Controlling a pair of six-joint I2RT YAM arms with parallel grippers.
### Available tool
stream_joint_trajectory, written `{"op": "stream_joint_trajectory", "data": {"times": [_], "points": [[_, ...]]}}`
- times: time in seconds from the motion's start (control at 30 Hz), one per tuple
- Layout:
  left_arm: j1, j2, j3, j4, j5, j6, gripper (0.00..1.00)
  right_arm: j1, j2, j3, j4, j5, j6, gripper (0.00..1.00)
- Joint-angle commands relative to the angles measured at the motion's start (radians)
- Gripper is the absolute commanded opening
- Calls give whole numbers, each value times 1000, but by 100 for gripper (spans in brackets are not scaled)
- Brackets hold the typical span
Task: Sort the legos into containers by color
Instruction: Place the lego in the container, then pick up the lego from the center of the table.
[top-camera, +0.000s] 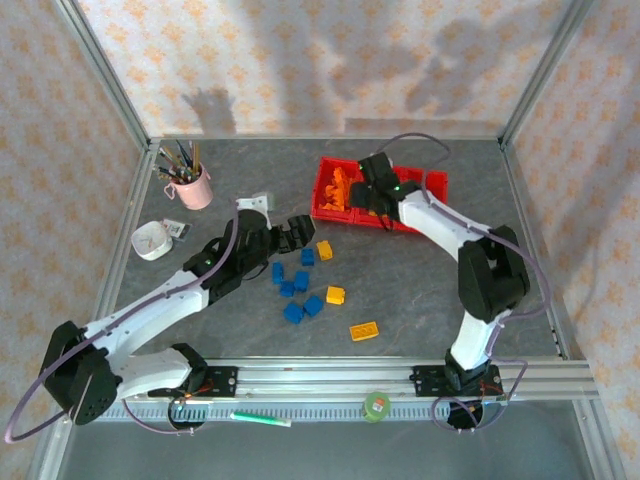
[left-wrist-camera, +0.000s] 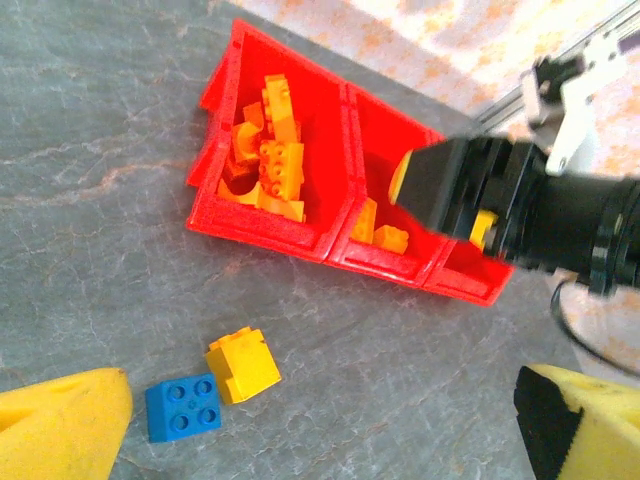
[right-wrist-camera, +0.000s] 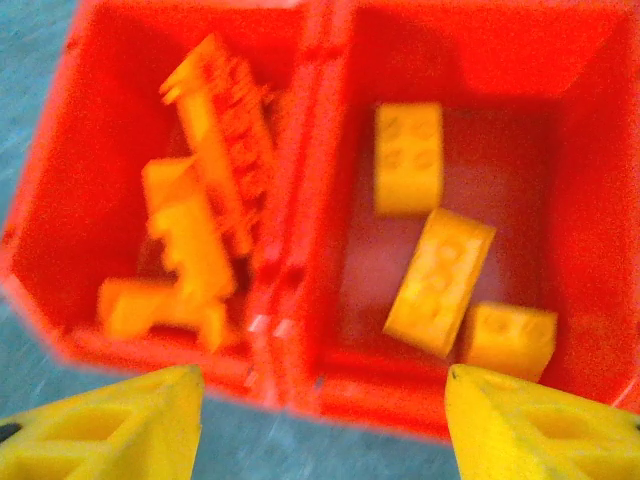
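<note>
The red three-bin tray (top-camera: 331, 212) sits at the back right of the table. Its left bin (right-wrist-camera: 60, 180) holds several orange bricks (right-wrist-camera: 215, 140). The middle bin (right-wrist-camera: 580, 200) holds three yellow bricks (right-wrist-camera: 440, 280). My right gripper (top-camera: 372, 197) hovers open over the tray's near wall (right-wrist-camera: 320, 385), nothing between its fingers (right-wrist-camera: 540, 430). My left gripper (top-camera: 298, 232) is open above the table, empty. A yellow brick (left-wrist-camera: 243, 364) and a blue brick (left-wrist-camera: 183, 407) lie below it. Several blue bricks (top-camera: 300, 282) and more yellow ones (top-camera: 335, 295) (top-camera: 364, 330) lie scattered mid-table.
A pink cup of pens (top-camera: 190, 185) and a white round object (top-camera: 152, 241) stand at the back left. A green tape roll (top-camera: 376, 405) and a green pen (top-camera: 260, 418) lie on the front rail. Metal frame posts border the table.
</note>
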Motion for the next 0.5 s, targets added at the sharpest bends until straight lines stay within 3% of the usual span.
{"op": "stream_joint_trajectory", "data": {"times": [0.0,0.2,0.47], "points": [[2,-74,-37,-67,-39,14,99,62,-67,-73,22,-6,0,67],[2,-168,-109,-126,-62,-3,99,171,-94,-179,56,-27,27,72],[1,-250,-176,-145,-78,-32,99,224,-35,-271,149,-120,46,74]]}}
